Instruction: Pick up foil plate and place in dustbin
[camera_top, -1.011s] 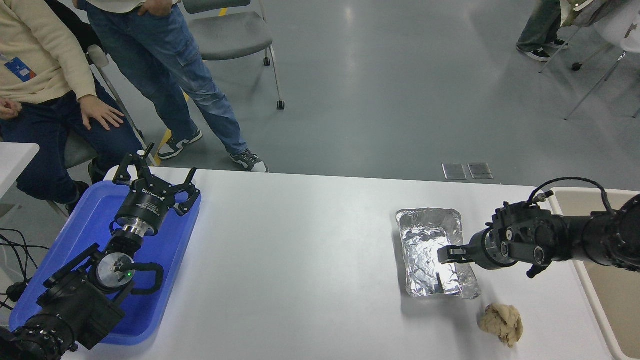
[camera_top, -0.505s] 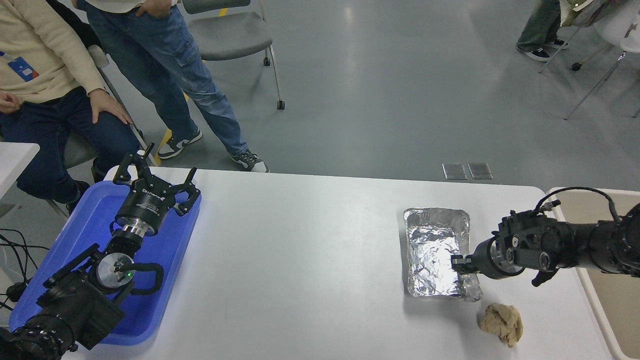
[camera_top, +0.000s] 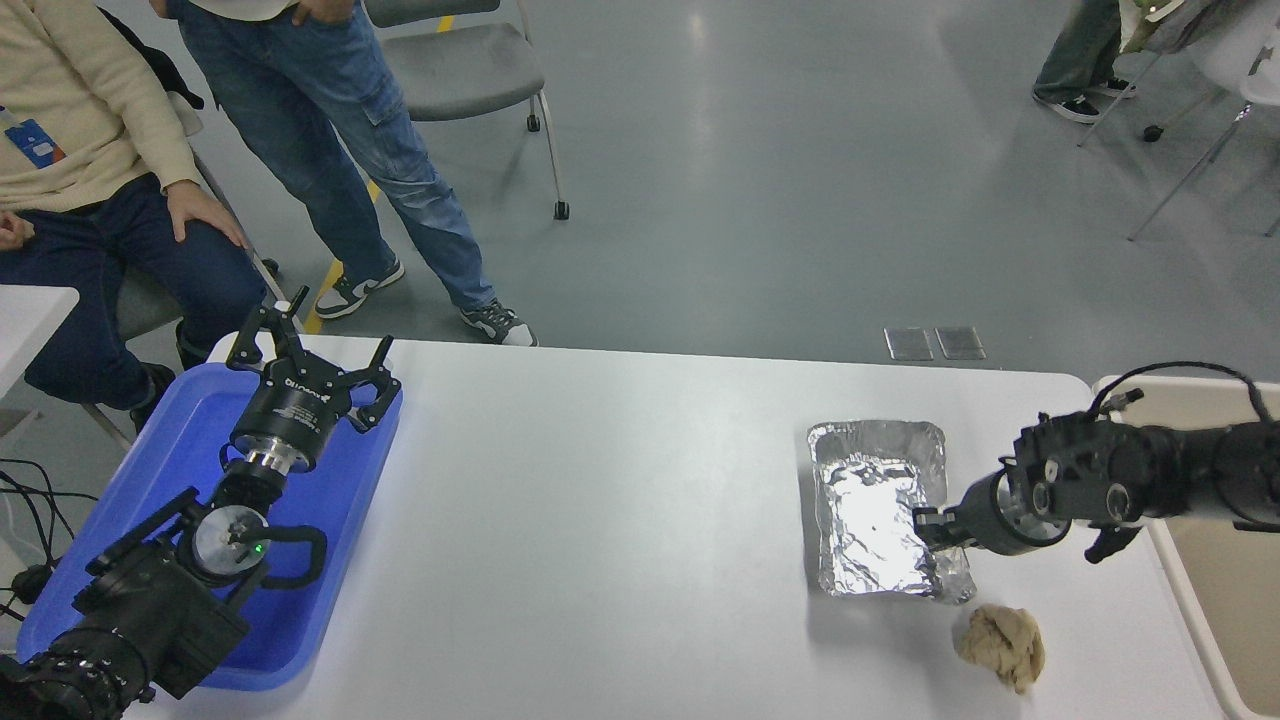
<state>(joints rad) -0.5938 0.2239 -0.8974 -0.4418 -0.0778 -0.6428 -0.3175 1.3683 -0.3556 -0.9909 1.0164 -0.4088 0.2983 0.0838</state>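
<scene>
The foil plate (camera_top: 868, 500) lies on the white table (camera_top: 620, 480) at the right, silver and crinkled. My right gripper (camera_top: 935, 530) comes in from the right edge and is shut on the plate's right wall near its front corner, with the fingertips reaching into the plate. The plate rests on the table. The dustbin (camera_top: 1168, 565) stands just off the table's right end, its beige rim partly hidden behind my right arm. My left gripper (camera_top: 305, 345) is parked open over the blue tray at the lower left.
A crumpled tan paper wad (camera_top: 1003, 645) lies just in front of the plate's right corner. The flat blue tray (camera_top: 330, 520) sits under my left arm. A seated person (camera_top: 90, 170) and a standing person (camera_top: 340, 130) are at the far left.
My right gripper has drawn back to the right, from the plate's middle to its right wall. The plate has shifted slightly right with it. The seated person's hand has moved.
</scene>
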